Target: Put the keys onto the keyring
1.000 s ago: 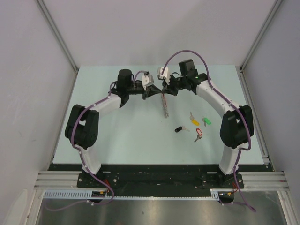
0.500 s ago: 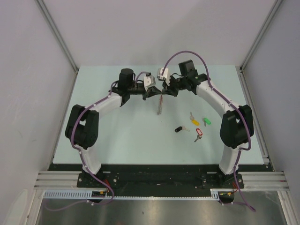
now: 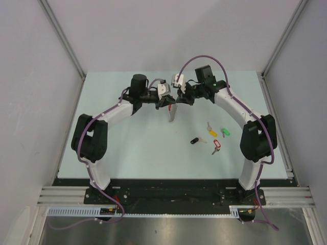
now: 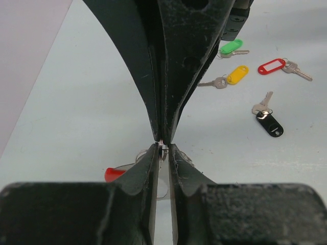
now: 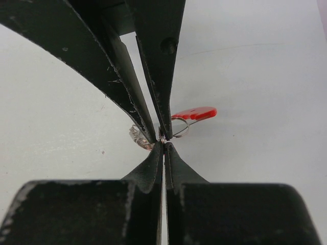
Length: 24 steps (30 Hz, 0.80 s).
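Both grippers meet tip to tip at the back middle of the table. My left gripper [image 3: 170, 102] [image 4: 162, 148] and my right gripper [image 3: 178, 99] [image 5: 163, 142] are each shut on a metal ring of the keyring [image 3: 172, 113]. It hangs below them, off the table. Its red arc [image 5: 196, 113] [image 4: 114, 174] and silver rings [image 5: 138, 137] show behind the fingertips. The four keys lie on the table right of centre: yellow [image 3: 211, 131] [image 4: 236, 74], green [image 3: 225, 132] [image 4: 231, 47], red [image 3: 216, 145] [image 4: 271, 66] and black [image 3: 194, 141] [image 4: 270, 125].
The pale green table [image 3: 127, 148] is walled by grey panels on the left, back and right. The arm bases stand at the near edge on a metal rail [image 3: 173, 196].
The hanging keyring has swung left and looks shorter than a second ago. Both grippers are still in place and stay pinched together. The keys have not moved.
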Tool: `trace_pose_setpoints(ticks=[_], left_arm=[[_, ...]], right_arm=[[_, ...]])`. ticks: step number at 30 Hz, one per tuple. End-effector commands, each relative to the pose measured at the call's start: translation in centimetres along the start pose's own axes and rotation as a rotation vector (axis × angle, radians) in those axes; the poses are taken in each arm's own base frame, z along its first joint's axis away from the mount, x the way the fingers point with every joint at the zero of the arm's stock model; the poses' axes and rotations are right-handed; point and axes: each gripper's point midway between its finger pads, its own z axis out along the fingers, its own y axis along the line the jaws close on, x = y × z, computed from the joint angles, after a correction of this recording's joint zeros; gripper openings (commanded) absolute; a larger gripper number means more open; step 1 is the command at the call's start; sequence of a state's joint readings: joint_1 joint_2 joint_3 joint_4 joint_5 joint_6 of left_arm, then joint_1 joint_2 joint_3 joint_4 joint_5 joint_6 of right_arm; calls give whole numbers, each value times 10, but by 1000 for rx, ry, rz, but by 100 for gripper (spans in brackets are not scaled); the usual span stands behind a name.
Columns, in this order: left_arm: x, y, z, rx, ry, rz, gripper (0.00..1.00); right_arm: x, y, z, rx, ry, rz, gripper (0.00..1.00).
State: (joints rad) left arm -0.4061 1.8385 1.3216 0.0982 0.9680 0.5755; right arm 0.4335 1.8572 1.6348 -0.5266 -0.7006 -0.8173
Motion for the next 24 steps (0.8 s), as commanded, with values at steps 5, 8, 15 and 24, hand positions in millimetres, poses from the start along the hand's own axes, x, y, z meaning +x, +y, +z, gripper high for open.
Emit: trace_pose_setpoints(ticks=[5,8,15,24], left_arm=[[-17,-1,1,46,-69,29,4],[-20,-1,0,43,-80,35,0],[-66,4,-15,-10,-269,-5,0],[-102,-26,-56,-114,-536,-87,0]], right_arm=[[-38,-2,-17,12,-99,-88,0],[-39,-3,-17,10,-107,-84,0],[-78,-3,-44,11,-291,27,52],[-110,-8,-86,91,-516,236,83]])
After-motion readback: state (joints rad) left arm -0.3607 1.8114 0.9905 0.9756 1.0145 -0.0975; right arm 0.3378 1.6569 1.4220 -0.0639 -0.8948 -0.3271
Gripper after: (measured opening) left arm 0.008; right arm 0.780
